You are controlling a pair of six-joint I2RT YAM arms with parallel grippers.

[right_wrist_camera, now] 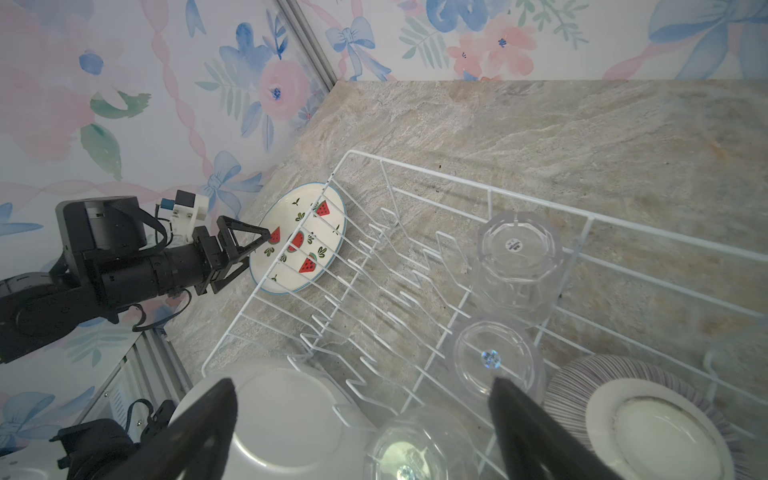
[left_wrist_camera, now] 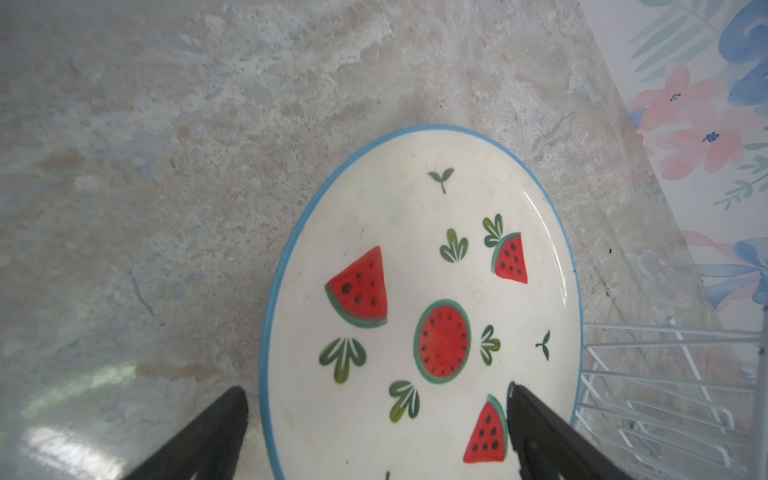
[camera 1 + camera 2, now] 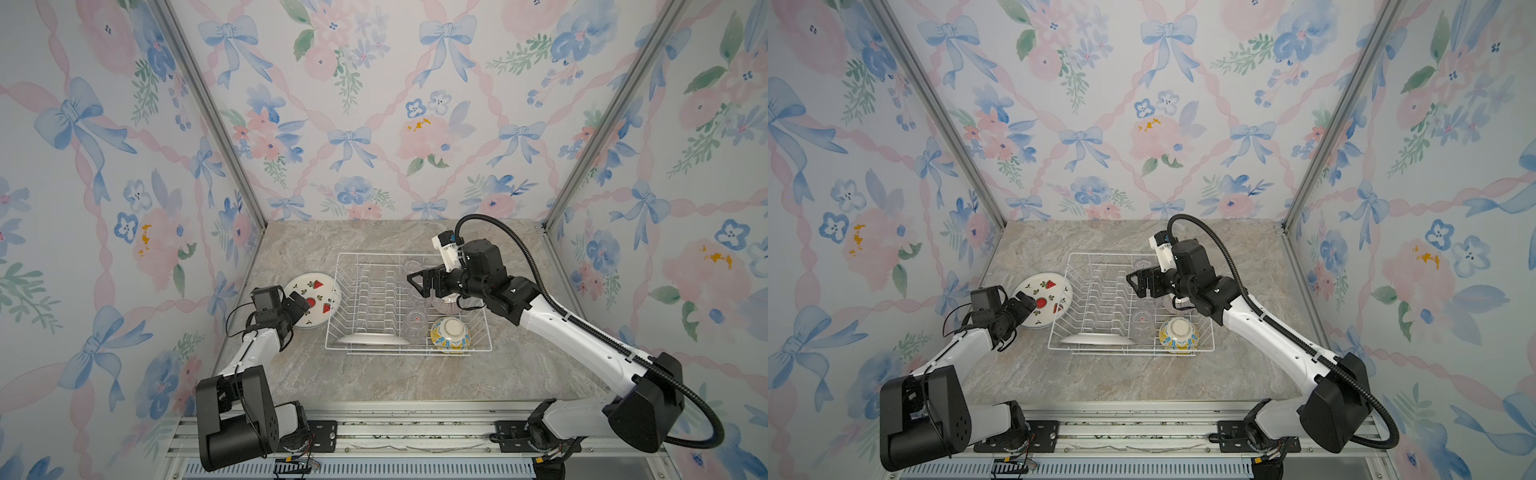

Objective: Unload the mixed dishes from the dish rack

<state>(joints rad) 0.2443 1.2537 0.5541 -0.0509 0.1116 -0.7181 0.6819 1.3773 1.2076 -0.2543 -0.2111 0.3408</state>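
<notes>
The watermelon plate lies outside the rack.
My left fingers spread astride its rim on the surface beside the rack. My right fingers spread above three upturned glasses, crowded by the striped bowl, patterned bowl and white plate.

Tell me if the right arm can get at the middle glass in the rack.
Probably yes: the right end effector hangs open above the dish rack, and the middle glass stands uncovered below it. The striped bowl sits close beside, so clearance looks tight.
</notes>
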